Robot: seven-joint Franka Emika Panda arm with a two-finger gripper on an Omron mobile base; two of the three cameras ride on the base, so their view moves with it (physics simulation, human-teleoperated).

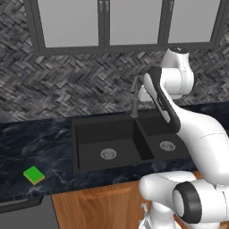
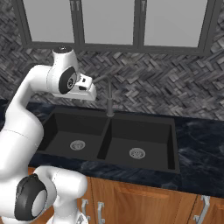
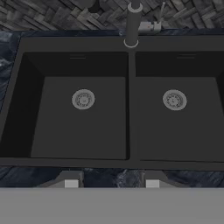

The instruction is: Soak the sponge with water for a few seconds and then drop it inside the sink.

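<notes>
Sponge alone on the counter, well left of the sink; arm raised over the basins.

One green-and-yellow sponge lies flat on the dark marbled counter near its front edge, touched by nothing. The black sink has two basins, each with one round silver drain, two in all; in the left base view the arm hides part of the right basin. One dark faucet stands behind the divider, its spout partly hidden by the arm there and cut off at the top of the hand view. The gripper hangs above the sink's front rim, fingers well apart and gripping nothing; only the tips show.
</notes>
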